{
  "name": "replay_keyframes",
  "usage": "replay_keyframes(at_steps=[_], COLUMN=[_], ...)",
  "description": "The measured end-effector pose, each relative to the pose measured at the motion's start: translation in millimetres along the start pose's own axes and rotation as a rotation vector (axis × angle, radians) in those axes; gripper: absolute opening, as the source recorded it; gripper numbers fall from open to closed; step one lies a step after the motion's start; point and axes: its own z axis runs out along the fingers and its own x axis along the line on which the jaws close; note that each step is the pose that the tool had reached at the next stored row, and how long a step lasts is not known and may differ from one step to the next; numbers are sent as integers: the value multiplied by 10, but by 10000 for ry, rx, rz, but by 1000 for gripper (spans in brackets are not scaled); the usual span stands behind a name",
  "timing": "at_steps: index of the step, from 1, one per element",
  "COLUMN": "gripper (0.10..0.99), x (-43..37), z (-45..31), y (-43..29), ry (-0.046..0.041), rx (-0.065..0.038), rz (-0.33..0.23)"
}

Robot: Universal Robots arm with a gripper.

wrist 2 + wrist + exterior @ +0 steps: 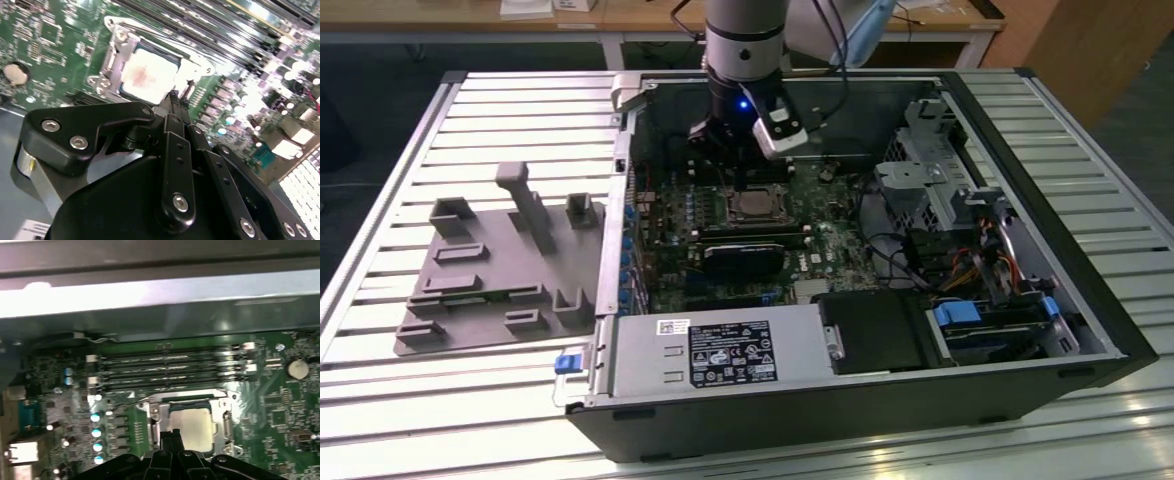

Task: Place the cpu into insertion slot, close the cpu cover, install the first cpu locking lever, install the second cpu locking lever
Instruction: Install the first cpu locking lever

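Over the green motherboard (834, 245) inside the open computer case (1087, 290), the gripper (173, 96) hangs low, at about 11 o'clock from the insertion slot (754, 205) in the exterior view. Its fingers (167, 441) are pressed together with no gap showing. A thin rod (186, 91), probably the end of a locking lever, stands just beside the tips, and I cannot tell whether it is pinched or only touched. The cpu (149, 76) already lies flat in the socket, and the cpu cover (112, 57) looks folded down around it as a silvery frame, so the work seems to stand at the levers. The main risk, as I judge it, is the springy wire: so narrow a contact could slide off and let the lever snap back. It could also pass its retaining hook without catching, which would leave the cover unclamped. A slip sideways would drive the hard fingertips into the cover's edge or the small parts on the board beside the socket. The black heatsink block (747, 258) at 6 o'clock from the socket lies apart from this work
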Motion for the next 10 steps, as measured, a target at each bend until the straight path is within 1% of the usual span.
replay_keyframes(at_steps=[10], gripper=[102], x=[228], z=[-6], y=[-25], ry=[-45], rx=[-5], rz=[-1])
